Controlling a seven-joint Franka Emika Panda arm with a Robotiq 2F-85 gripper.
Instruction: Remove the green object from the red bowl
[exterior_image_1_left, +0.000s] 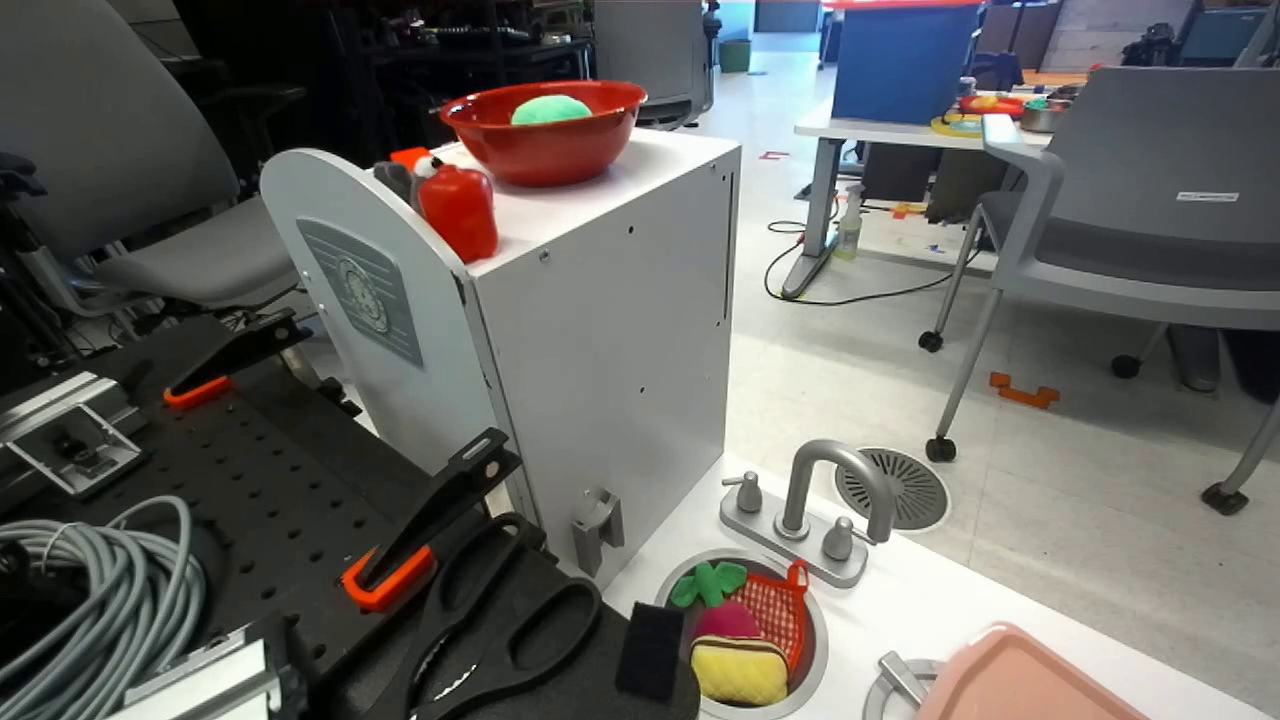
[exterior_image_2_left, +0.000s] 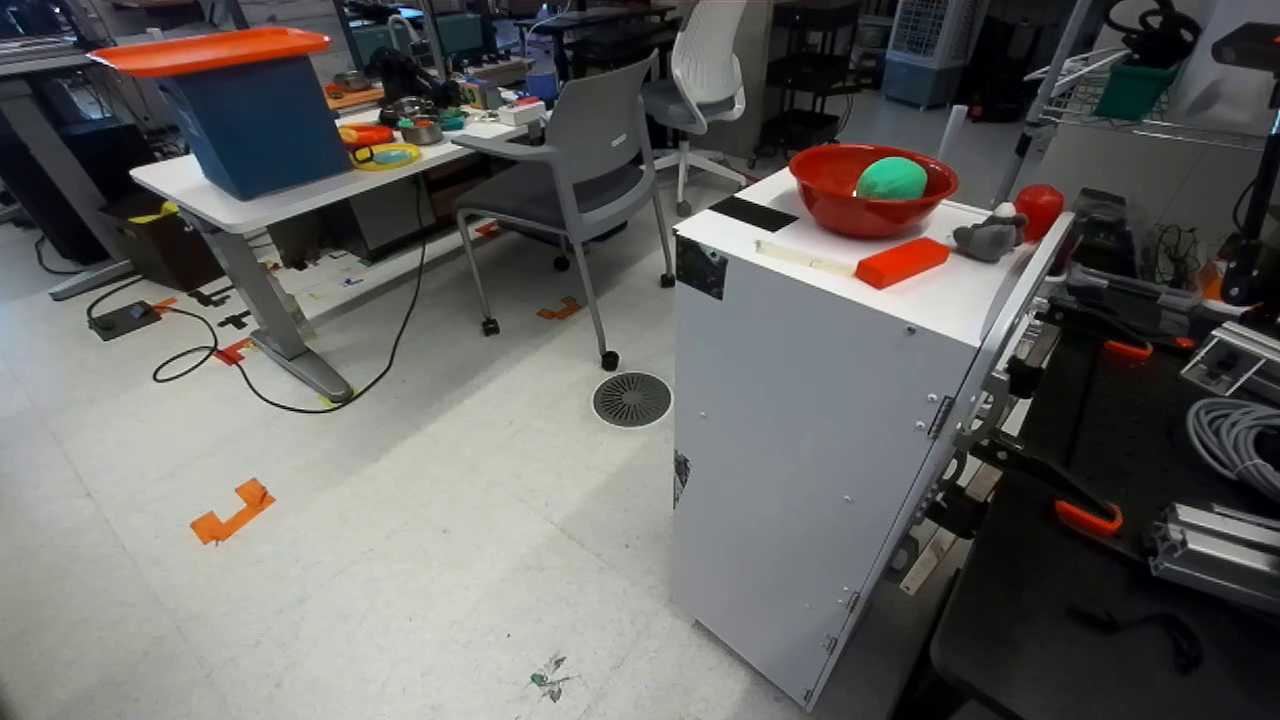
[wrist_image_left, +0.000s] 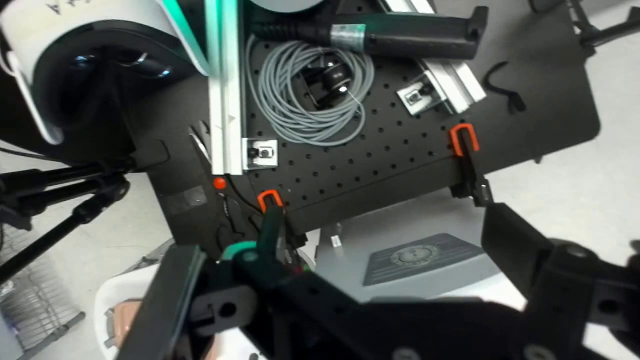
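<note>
One green object (exterior_image_2_left: 893, 180) sits inside the red bowl (exterior_image_2_left: 850, 215), as both exterior views show me. The bowl stands on a white box (exterior_image_2_left: 790, 430), near an orange block (exterior_image_2_left: 903, 262), a grey toy (exterior_image_2_left: 988, 240) and a red toy (exterior_image_2_left: 1040, 210). On my wrist view the gripper (wrist_image_left: 339, 232) has its fingers (wrist_image_left: 167, 295) spread wide apart, and a black perforated table (wrist_image_left: 375, 195) carries a coil of grey cable (wrist_image_left: 275, 90) and orange-tipped clamps (wrist_image_left: 469, 167). In an exterior view I get a white counter (exterior_image_1_left: 910, 600) beside the box, its round sink (exterior_image_1_left: 820, 640) holding toy pieces (exterior_image_1_left: 740, 675). Across the pale floor (exterior_image_2_left: 450, 520) I see a drain (exterior_image_2_left: 632, 400), a grey chair (exterior_image_2_left: 600, 130) and a white desk (exterior_image_2_left: 180, 182) bearing a blue bin (exterior_image_2_left: 270, 130).
</note>
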